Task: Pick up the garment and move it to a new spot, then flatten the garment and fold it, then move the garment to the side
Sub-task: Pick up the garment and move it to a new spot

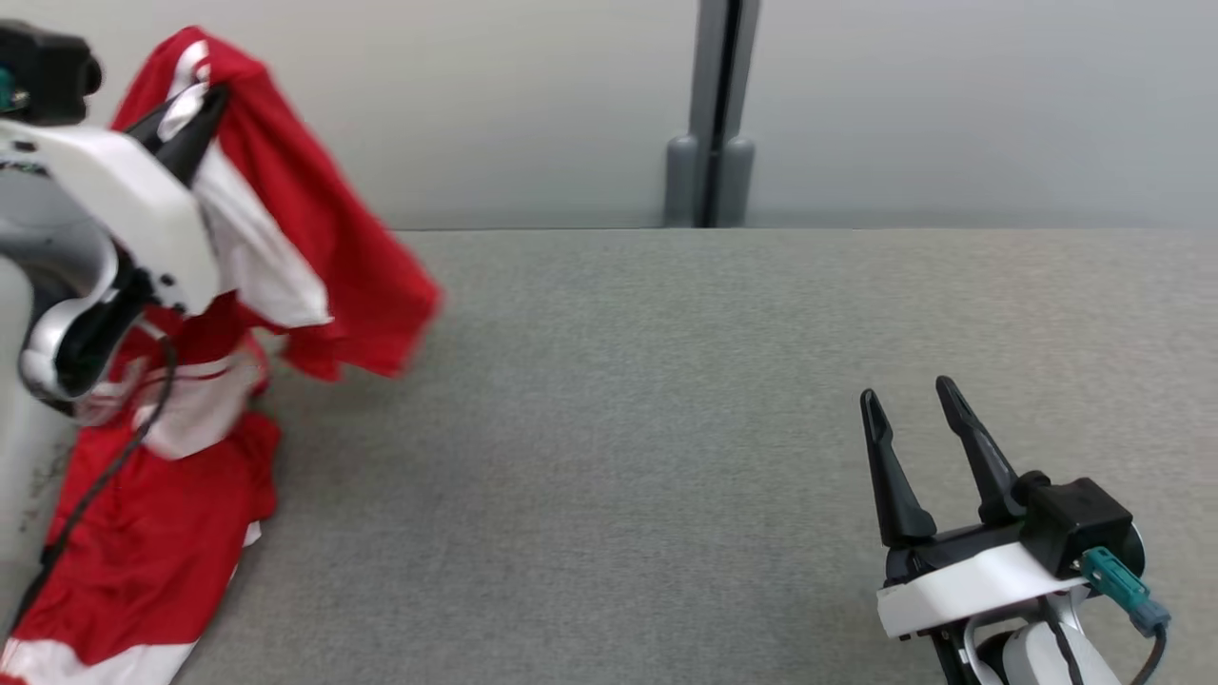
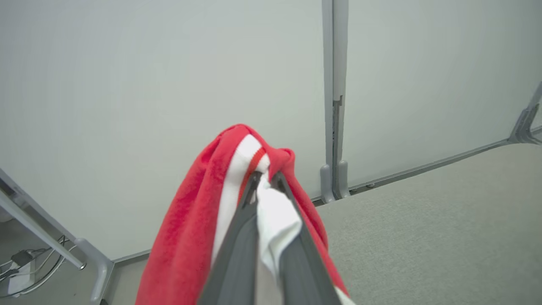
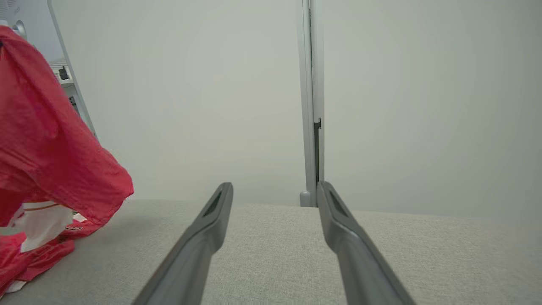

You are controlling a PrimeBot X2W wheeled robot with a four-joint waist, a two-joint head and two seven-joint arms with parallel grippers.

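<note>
Nearest the head camera, the left gripper (image 1: 202,103) is up above the left end of the grey fabric-covered table (image 1: 618,428), its two dark fingers pressed together on a fold of the red-and-white soft cloth garment (image 1: 324,238). The garment hangs from that pinch, with other red-and-white cloth lying on the table's left end. The right gripper (image 1: 909,395) hovers over the table's near right part, fingers spread, holding nothing.

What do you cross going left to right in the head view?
red and white garment → grey wall post → right gripper. The left gripper overlaps the garment, so it's left out.
</note>
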